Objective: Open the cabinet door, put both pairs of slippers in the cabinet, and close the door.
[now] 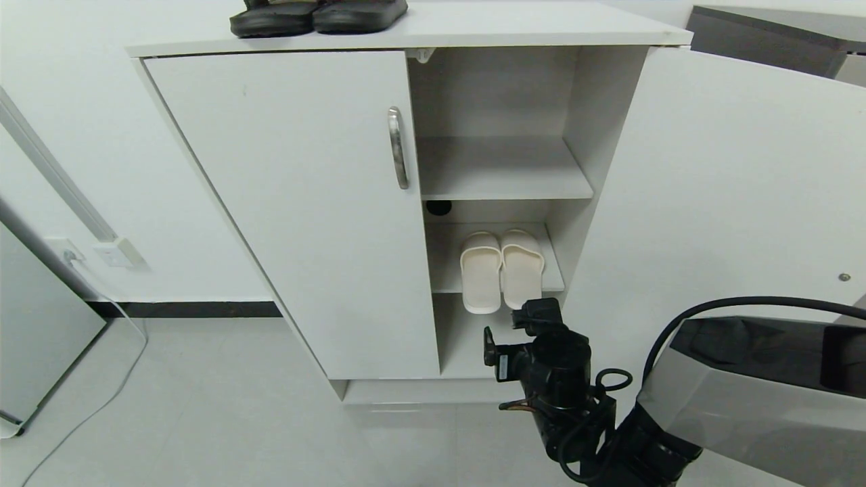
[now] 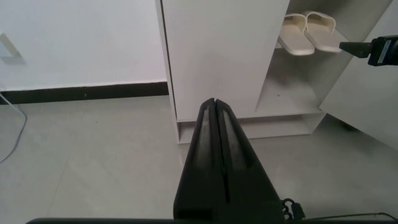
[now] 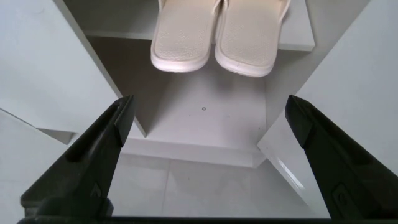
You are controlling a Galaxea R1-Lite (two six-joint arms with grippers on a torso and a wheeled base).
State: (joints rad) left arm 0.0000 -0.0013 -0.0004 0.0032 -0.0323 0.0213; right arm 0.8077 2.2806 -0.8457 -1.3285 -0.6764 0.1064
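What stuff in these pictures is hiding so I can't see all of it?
- Black slippers on the cabinet top: the head view's top edge cuts off their far ends.
- Shelves behind the closed left door: head view, the door hides them.
- White slippers: the right wrist view's edge cuts off their far ends.
- Dark round thing under the upper shelf: head view, too small and shadowed to identify.
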